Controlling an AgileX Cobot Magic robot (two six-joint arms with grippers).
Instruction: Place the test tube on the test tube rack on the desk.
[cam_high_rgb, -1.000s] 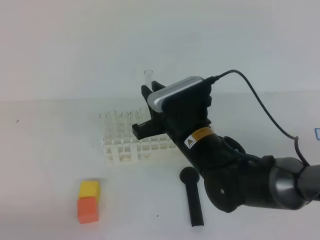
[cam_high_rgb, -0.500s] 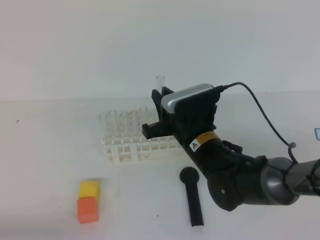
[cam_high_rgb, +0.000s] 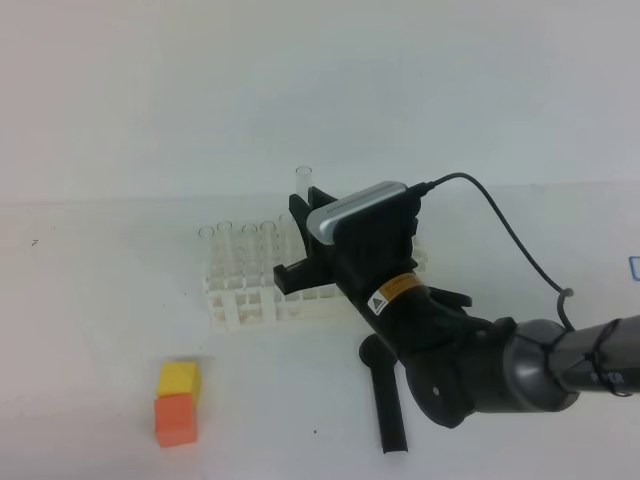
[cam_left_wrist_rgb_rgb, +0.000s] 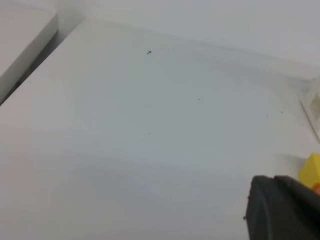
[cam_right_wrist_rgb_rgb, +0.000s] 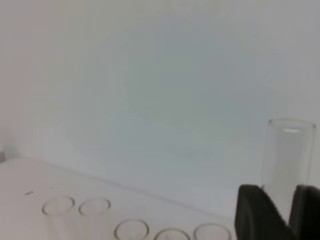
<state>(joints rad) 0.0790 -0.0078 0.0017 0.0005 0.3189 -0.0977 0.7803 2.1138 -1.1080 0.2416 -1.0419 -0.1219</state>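
Observation:
The white test tube rack (cam_high_rgb: 245, 300) stands on the white desk (cam_high_rgb: 90, 300) and holds several upright clear tubes (cam_high_rgb: 238, 245). My right gripper (cam_high_rgb: 300, 225) is shut on one clear test tube (cam_high_rgb: 301, 182), held upright over the rack's right part, its mouth sticking up above the fingers. In the right wrist view the held tube (cam_right_wrist_rgb_rgb: 287, 155) rises between the dark fingers (cam_right_wrist_rgb_rgb: 255, 212), with the mouths of racked tubes (cam_right_wrist_rgb_rgb: 95, 206) below left. The left gripper shows only as a dark corner (cam_left_wrist_rgb_rgb: 282, 207) in the left wrist view; its jaws are hidden.
A black round-headed tool (cam_high_rgb: 385, 400) lies on the desk in front of the rack, partly under the right arm. A yellow block (cam_high_rgb: 179, 379) and an orange block (cam_high_rgb: 175, 418) sit at the front left. The yellow block also shows in the left wrist view (cam_left_wrist_rgb_rgb: 311, 170).
The right gripper with the tube swung right, then came back left and a little lower over the rack. The blocks and the black tool have not moved.

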